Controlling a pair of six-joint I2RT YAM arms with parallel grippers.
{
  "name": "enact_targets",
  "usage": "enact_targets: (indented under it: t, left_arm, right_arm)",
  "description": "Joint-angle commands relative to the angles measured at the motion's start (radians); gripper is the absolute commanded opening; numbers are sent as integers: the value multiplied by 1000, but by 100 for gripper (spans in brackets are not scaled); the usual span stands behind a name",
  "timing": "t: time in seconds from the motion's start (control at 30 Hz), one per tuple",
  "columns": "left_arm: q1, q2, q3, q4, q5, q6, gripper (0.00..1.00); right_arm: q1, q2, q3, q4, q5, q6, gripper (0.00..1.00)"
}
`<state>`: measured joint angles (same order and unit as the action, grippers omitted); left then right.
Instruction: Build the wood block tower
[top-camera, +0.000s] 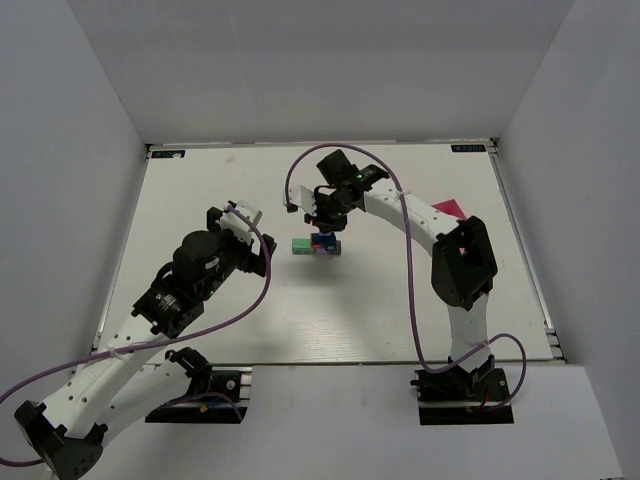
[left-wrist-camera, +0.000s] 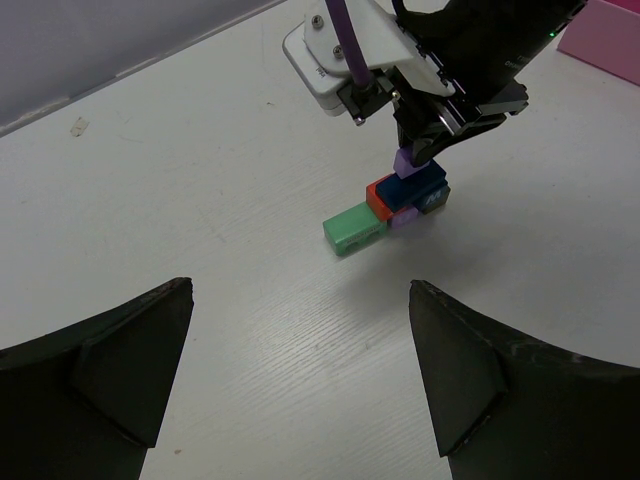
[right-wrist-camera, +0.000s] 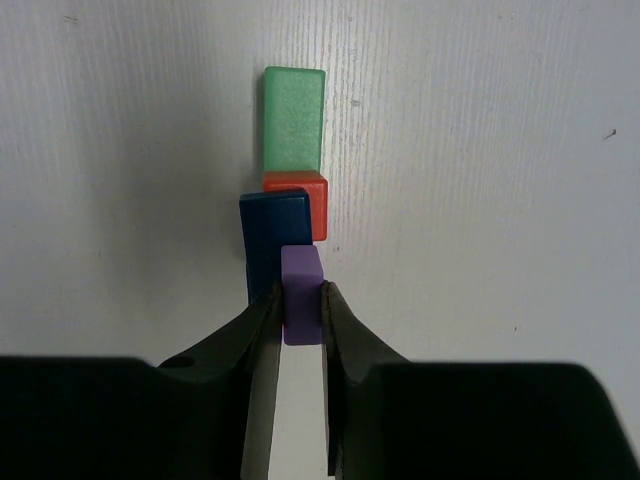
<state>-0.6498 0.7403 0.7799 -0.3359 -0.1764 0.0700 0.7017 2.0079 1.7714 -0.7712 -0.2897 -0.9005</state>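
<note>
Risk first: my right gripper (right-wrist-camera: 300, 300) pinches the purple block (right-wrist-camera: 300, 272) only partly over the blue block (right-wrist-camera: 268, 235), so if I let go off-ctr it prob. tips off. The finger at frame-left in the wrist view also overlaps blue's edge & could shove it vs. the red block (right-wrist-camera: 300, 195) & green block (right-wrist-camera: 294, 120). The tower (top-camera: 318, 244) sits mid-frame in the top view. My right arm arcs in from lower right, wrist pointing down over it. My left gripper (left-wrist-camera: 300, 300) hangs wide open w/ nothing in it, left of ctr, well apart.
</note>
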Motion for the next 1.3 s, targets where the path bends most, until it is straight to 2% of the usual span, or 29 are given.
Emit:
enact_targets:
  t: [0.0,1.27]
  left_arm:
    - [3,-15,-1,11,3,-7,99]
    - [12,-15,-1,11,12,-7,99]
  right_arm:
    - [5,3,43,-25,3,-8,0]
    - [9,29,59,-25,-25,14,1]
